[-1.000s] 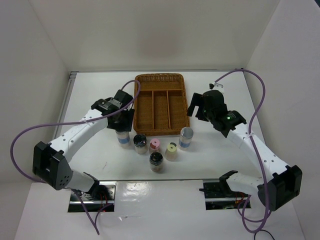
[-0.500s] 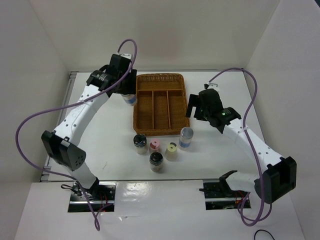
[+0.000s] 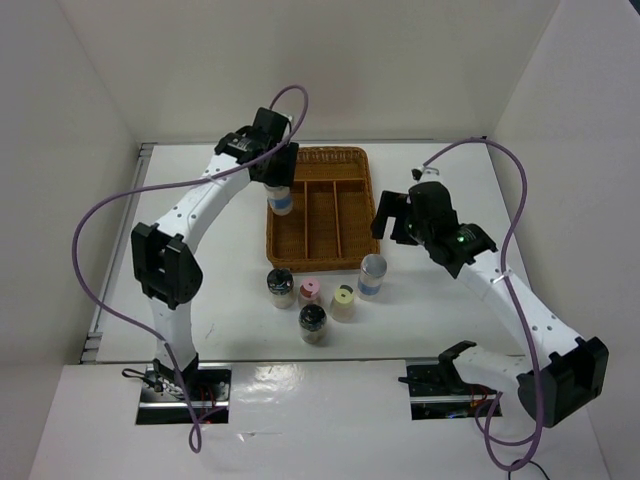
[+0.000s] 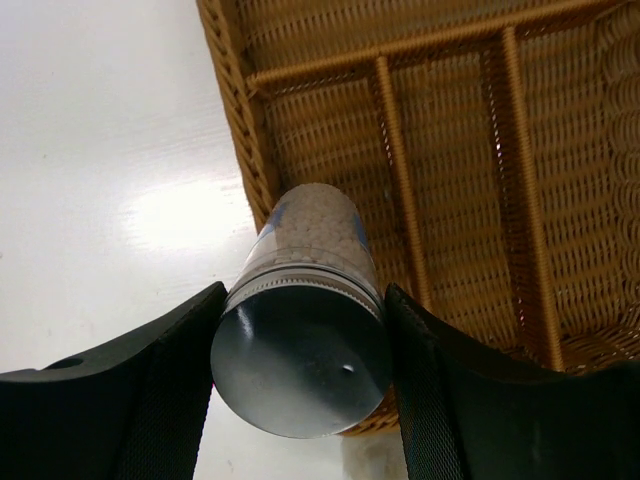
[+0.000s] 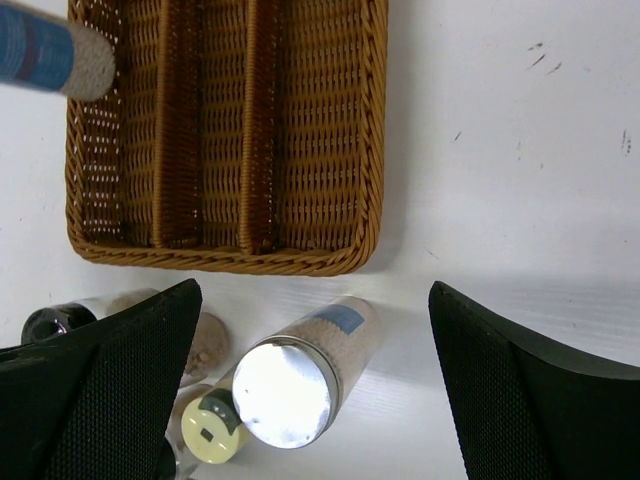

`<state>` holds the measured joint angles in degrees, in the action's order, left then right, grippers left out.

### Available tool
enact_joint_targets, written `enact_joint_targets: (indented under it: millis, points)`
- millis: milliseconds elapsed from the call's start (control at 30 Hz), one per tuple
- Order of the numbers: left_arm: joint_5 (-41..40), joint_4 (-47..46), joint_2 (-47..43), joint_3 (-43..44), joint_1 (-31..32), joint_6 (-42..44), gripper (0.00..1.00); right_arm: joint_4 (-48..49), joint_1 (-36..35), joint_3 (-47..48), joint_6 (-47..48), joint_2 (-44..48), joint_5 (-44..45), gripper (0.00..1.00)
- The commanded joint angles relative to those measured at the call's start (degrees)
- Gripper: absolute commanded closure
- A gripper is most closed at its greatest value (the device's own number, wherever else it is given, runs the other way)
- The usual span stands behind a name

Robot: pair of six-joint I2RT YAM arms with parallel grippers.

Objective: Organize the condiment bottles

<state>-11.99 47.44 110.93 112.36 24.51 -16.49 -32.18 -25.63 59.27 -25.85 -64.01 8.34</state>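
The left gripper (image 4: 300, 310) clamps the tall bottle (image 4: 312, 235) upright, directly above the basket (image 4: 450, 150)'s left lengthwise compartment; the right gripper (image 3: 391, 216) stands open.

A brown wicker basket (image 3: 320, 262) sits toward the far middle of a white table (image 3: 200, 290), enclosed by white walls (image 3: 330, 70) on 3 sides. Dividers split it into 3 lengthwise compartments and 1 crosswise compartment at its far end.
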Motion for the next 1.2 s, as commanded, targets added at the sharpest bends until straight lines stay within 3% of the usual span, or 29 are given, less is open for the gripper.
enact_joint_targets:
  millis: [0,633,867,1167]
  points:
    - [1.62,-5.43,1.03,5.24,0.01,1.37,0.57,0.46,0.05,-1.08,-0.69,0.90,-1.92,0.02]
    - [2.32,-2.00,14.39,18.07,-0.52,3.04,0.57,-0.16,-3.11,0.59,3.52,-8.06,-1.14,0.02]
    - [2.32,-1.47,16.94,18.60,-0.52,3.57,0.57,-0.69,-5.22,1.12,4.05,-10.61,0.53,0.02]
    - [2.32,-0.95,18.62,18.60,-1.05,4.10,0.50,-5.43,-6.89,3.31,4.05,-11.67,1.68,0.02]
